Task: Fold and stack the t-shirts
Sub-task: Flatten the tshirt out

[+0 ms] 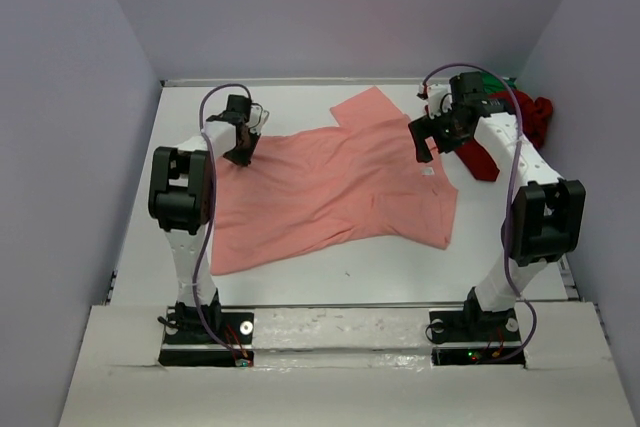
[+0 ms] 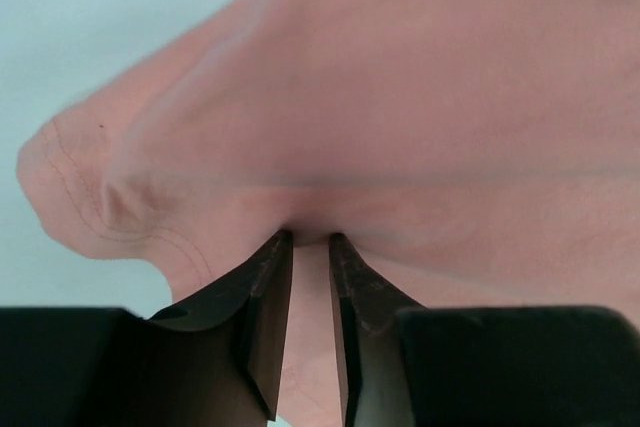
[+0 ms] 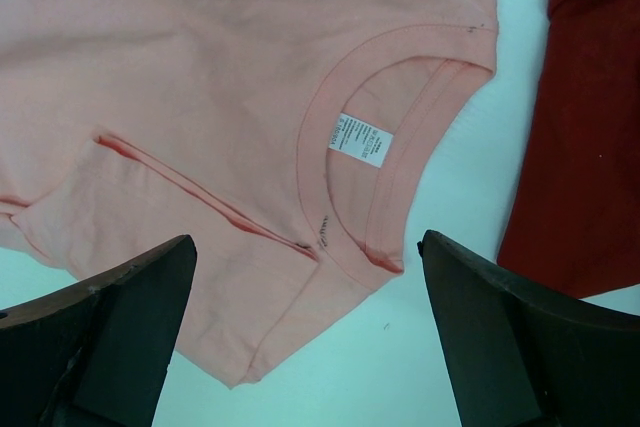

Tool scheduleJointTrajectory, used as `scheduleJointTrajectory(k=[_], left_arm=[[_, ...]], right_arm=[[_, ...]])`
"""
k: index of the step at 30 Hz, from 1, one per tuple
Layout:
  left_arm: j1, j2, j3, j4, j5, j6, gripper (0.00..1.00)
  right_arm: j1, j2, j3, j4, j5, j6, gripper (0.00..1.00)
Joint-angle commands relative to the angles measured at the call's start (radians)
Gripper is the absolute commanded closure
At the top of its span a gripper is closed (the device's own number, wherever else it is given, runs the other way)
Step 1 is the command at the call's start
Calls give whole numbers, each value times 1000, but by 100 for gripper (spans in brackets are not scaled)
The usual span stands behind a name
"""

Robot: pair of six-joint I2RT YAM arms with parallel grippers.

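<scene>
Three shirts lie on the white table [image 1: 350,282]. The salmon-pink shirt [image 1: 340,187] is spread nearly flat across the middle, with one sleeve pointing toward the far wall and its neck toward the right side. The dark red shirt [image 1: 487,159] lies bunched at the far right edge, just beside the pink one. A small crumple of the green shirt [image 1: 495,80] shows behind it in the far right corner.

The left gripper [image 2: 311,237] is down at the pink shirt's far left corner. Its jaws are drawn close together, pinching a raised fold of the cloth, and a stitched hem [image 2: 75,217] curls just to the left of the pinch.

The right gripper [image 3: 308,239] hangs above the pink shirt's collar [image 3: 335,82] with its jaws spread wide, clear of the cloth. A white label [image 3: 360,144] sits inside the collar. The dark red cloth lies just to the right, across a strip of bare table.
</scene>
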Motion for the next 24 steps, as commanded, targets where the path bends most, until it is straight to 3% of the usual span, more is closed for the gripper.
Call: scheduleJointTrajectory(k=[1,10,15,17,24], left_arm=[[45,104,102,-98,1,24,64],[122,273,482,-238,-117,58,57],[122,296,556,-286,-107,43,54],[119,249,547,-298,-93,28,52],[107,-79,420,-275,-53,-3,26]], right_arm=[[-8,25,49,7,14,13,0],[-8,35,47,5,17,8,0],[-8,46,61,4,14,5,0],[-8,51,71,-1,5,5,0],[-8,100,177,8,-49,-22,0]])
